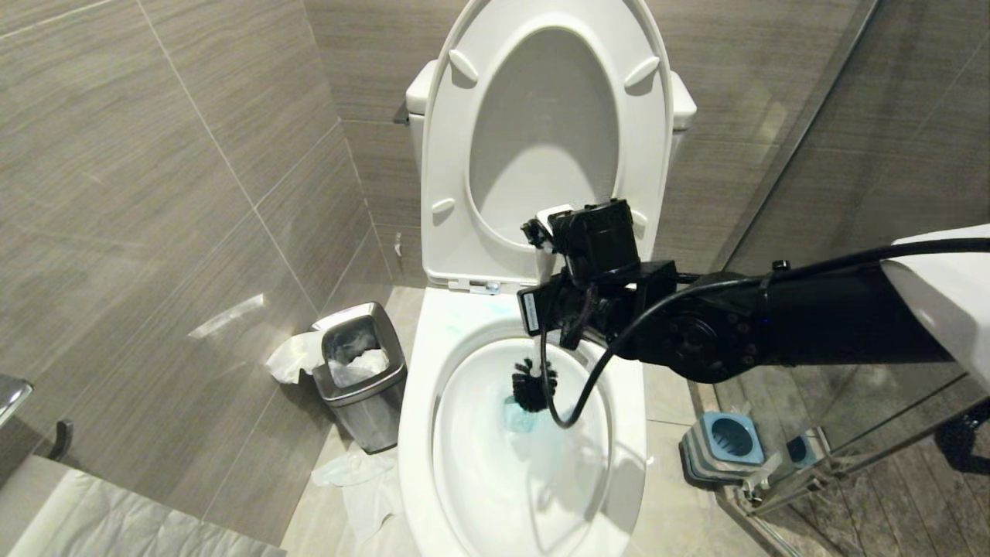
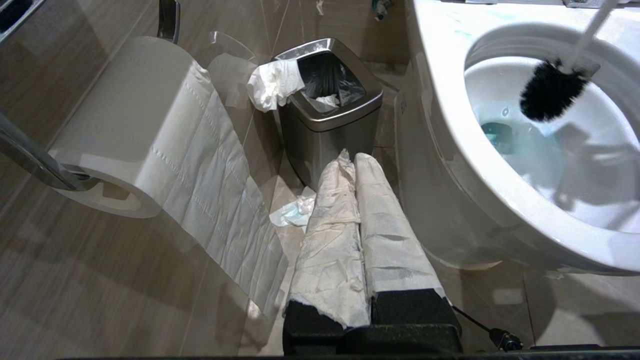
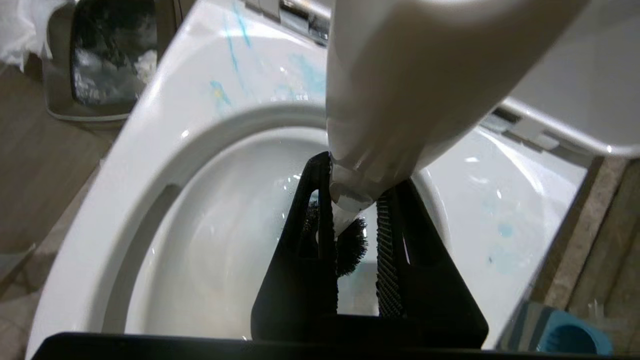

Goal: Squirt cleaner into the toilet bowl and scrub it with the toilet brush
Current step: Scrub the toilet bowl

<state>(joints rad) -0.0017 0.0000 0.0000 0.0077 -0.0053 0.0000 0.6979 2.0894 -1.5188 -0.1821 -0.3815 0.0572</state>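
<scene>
right gripper [image 1: 553, 255] clenched on the toilet brush [image 1: 531, 384] handle above the toilet bowl [image 1: 418, 402] rear rim, bristle head hanging inside over the blue water, left gripper [image 2: 357, 165] closed beside the bowl; risk: thin handle pivots in the jaws, flicking cleaner over the rim.

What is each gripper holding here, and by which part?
Right gripper grips the toilet brush by its white handle; left gripper holds nothing.

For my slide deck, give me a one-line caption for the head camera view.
Right gripper holds the toilet brush over blue-tinted water in the open toilet bowl.
</scene>
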